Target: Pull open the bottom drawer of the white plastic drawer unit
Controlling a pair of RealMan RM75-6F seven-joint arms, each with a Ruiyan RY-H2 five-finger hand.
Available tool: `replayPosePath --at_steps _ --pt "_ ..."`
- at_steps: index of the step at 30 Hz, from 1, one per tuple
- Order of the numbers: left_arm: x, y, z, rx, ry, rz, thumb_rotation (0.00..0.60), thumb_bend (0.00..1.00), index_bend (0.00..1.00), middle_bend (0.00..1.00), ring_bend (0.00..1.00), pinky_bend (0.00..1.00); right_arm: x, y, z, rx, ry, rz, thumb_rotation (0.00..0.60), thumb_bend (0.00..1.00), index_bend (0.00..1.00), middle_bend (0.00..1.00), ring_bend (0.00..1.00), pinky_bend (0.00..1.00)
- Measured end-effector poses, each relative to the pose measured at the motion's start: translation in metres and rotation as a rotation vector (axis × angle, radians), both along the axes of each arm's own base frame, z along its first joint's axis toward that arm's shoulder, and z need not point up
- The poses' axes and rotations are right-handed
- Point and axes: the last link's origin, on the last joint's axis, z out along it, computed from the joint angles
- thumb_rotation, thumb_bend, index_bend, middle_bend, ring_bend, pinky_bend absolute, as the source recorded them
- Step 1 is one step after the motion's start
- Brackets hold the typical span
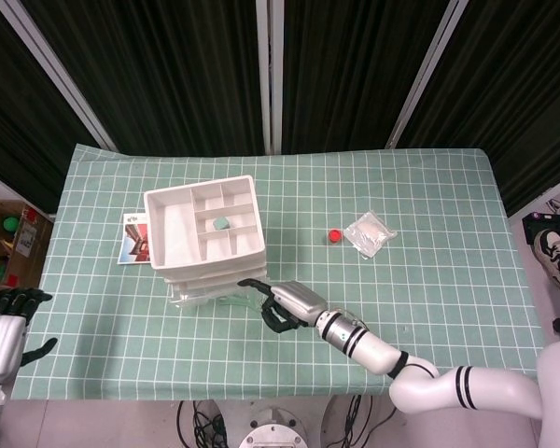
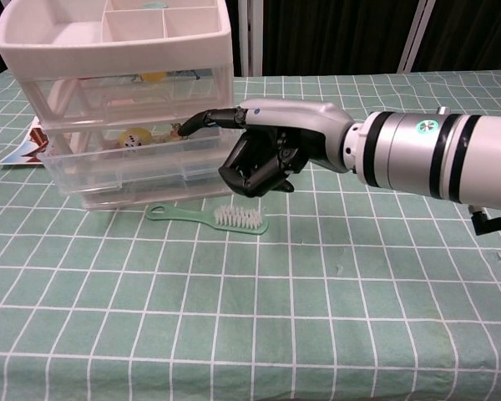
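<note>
At the left-centre of the table stands the white drawer unit (image 1: 208, 241), its bottom drawer (image 2: 138, 177) apparently partly pulled out. The right hand (image 2: 263, 150) hovers just before the drawer fronts, one finger extended toward the middle level, the others curled in, holding nothing. To do this well, I judge it should drop lower, hook the bottom front's lip and draw straight back, clear of the green brush (image 2: 210, 216) lying beside the base. Small items show through the clear fronts; the divided top tray (image 1: 163, 217) holds a small teal piece (image 1: 221, 223). The left hand (image 1: 5, 322) idles open off the table's corner.
</note>
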Motion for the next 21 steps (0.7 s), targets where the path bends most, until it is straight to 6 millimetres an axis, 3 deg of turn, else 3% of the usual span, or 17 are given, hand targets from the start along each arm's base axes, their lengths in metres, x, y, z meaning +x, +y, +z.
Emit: replayPosePath --at_steps 8,14,21 --pt "-0.001 0.001 -0.001 -0.003 -0.002 0.002 0.600 0.06 0.30 0.27 0.21 0.20 0.003 -0.010 -0.010 -0.011 0.039 -0.010 0.600 0.57 0.10 0.75 0.81 0.83" --pt "-0.003 0.000 0.000 0.001 -0.003 0.007 0.600 0.06 0.30 0.27 0.21 0.20 -0.001 -0.007 -0.008 -0.013 0.063 -0.007 0.600 0.57 0.28 0.77 0.82 0.85" --pt "-0.003 0.001 -0.001 -0.001 -0.006 0.002 0.600 0.06 0.30 0.27 0.21 0.20 -0.008 0.006 0.004 0.003 0.054 -0.023 0.600 0.57 0.31 0.77 0.82 0.85"
